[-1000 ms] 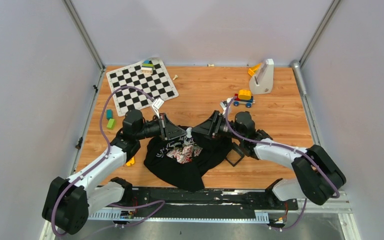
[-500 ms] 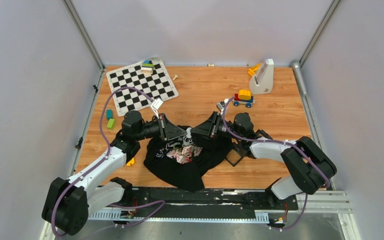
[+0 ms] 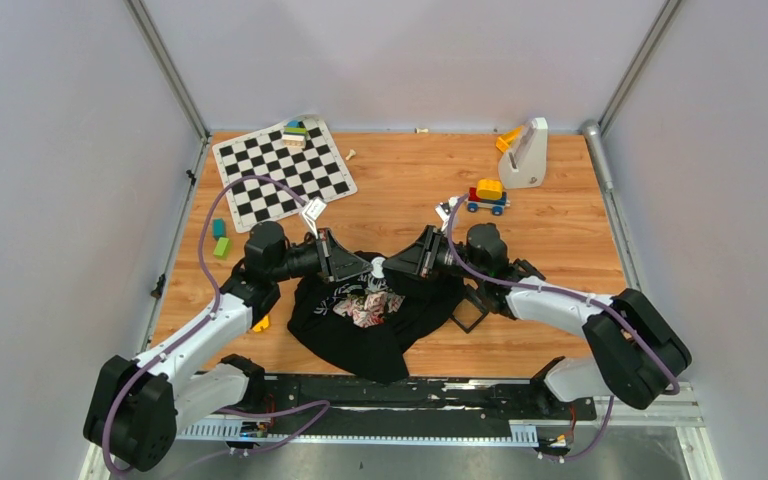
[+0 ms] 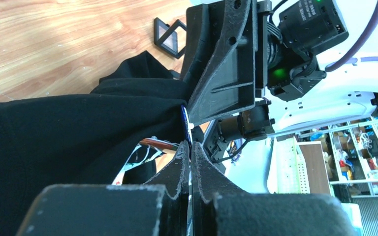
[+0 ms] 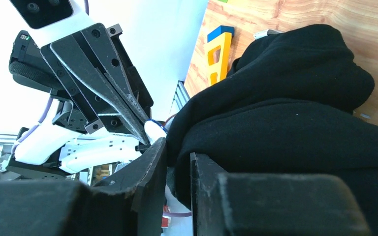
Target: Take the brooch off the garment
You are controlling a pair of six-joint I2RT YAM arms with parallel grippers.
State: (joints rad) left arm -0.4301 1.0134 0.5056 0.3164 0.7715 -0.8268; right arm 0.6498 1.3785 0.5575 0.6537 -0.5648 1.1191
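Note:
The black shirt with a printed front lies bunched at the table's near middle, and it also shows in the left wrist view. The brooch is a small pale disc with a blue rim at the shirt's raised top edge. In the left wrist view it is edge-on. My left gripper is shut on the brooch's edge. My right gripper faces it a finger's width away and is closing on a fold of the shirt, right beside the brooch.
A chessboard with stacked blocks lies far left. A toy car and a white stand are far right. A black square frame lies by the shirt's right edge. Small green blocks and a yellow piece are at the left.
My right gripper has shifted slightly left, toward the left gripper. It has closed further, while the left stays shut, at the shirt's raised edge, and the shirt has barely moved.

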